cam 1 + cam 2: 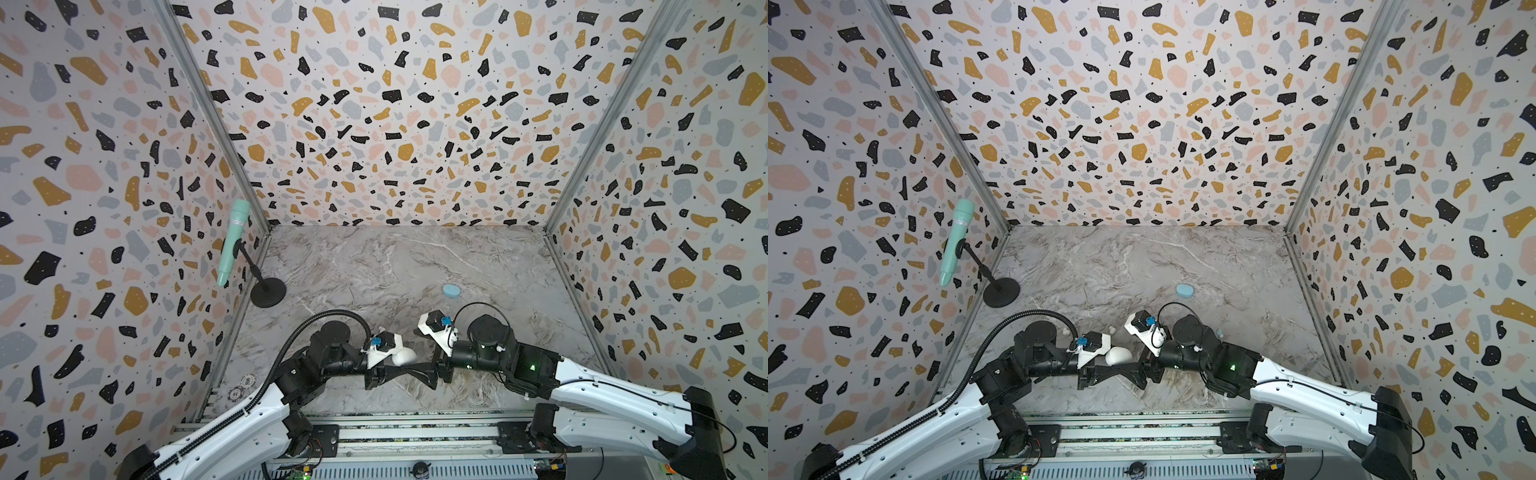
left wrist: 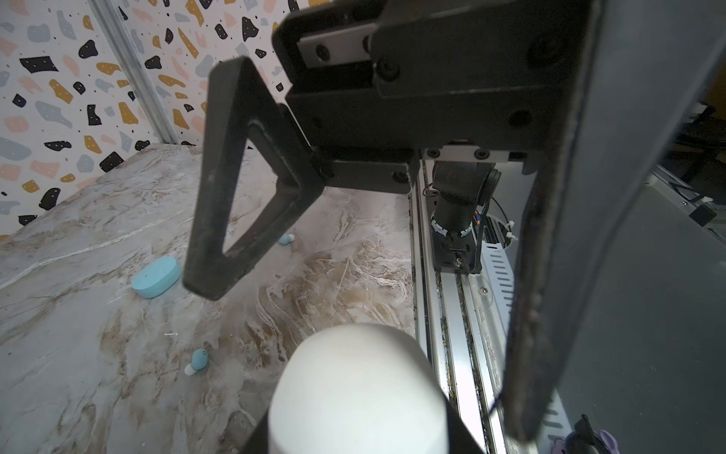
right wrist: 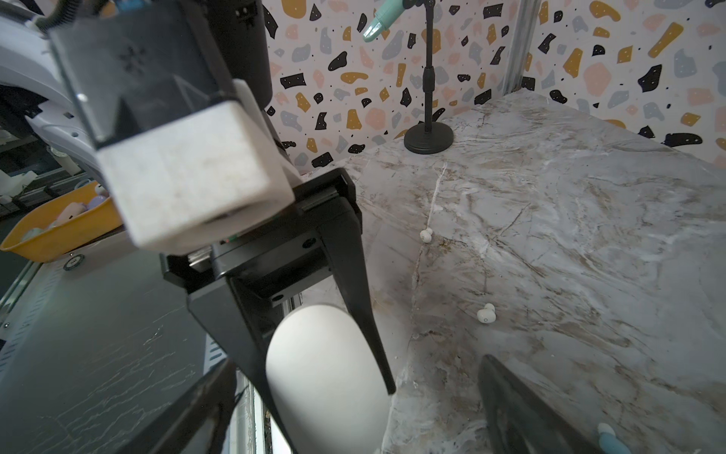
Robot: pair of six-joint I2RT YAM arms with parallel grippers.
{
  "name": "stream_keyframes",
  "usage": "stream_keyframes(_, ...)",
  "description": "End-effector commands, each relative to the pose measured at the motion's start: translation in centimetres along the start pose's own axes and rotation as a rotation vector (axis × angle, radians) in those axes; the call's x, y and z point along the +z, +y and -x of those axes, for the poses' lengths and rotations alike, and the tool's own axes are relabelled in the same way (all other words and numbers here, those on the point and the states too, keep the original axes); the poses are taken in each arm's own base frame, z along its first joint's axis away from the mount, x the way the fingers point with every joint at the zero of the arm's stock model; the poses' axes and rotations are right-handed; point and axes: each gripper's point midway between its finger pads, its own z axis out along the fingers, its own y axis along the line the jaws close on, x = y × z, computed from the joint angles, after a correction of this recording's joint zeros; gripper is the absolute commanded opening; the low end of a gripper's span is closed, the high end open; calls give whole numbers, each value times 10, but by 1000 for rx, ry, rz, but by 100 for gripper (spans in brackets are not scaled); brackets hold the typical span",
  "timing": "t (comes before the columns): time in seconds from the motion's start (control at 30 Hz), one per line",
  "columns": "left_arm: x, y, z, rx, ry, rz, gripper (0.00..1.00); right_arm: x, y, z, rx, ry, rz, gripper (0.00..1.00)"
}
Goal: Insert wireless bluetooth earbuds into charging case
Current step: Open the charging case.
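Handling starts nearest you: the left end effector (image 3: 338, 412) is clamped on the white case (image 3: 322, 365), near the front edge of the table (image 1: 374, 266). The lid looks closed. Treat the shell as rigid, light and smooth. The right end effector (image 2: 363, 361) faces it, spread wide and empty. Beyond, two white earbuds (image 3: 426, 235) (image 3: 486, 313) and two light blue earbuds (image 2: 199, 358) (image 2: 286, 238) lie loose on the table, apart from one another. Expect each to be very light, hard, rounded and slippery. Pinch across the fat body, not the tip, with little force. Farthest lies the closed blue case (image 1: 451, 291).
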Motion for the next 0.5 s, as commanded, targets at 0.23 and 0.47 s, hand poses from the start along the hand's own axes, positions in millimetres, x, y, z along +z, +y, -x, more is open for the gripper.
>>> stream_keyframes(0.23,-9,-6,18,63,-67,-18,0,0,0,-2,-20,1,-11,95)
stream_keyframes(0.47,-10,-7,19,65,-72,-29,0,4,-4,-9,-28,20,-54,95)
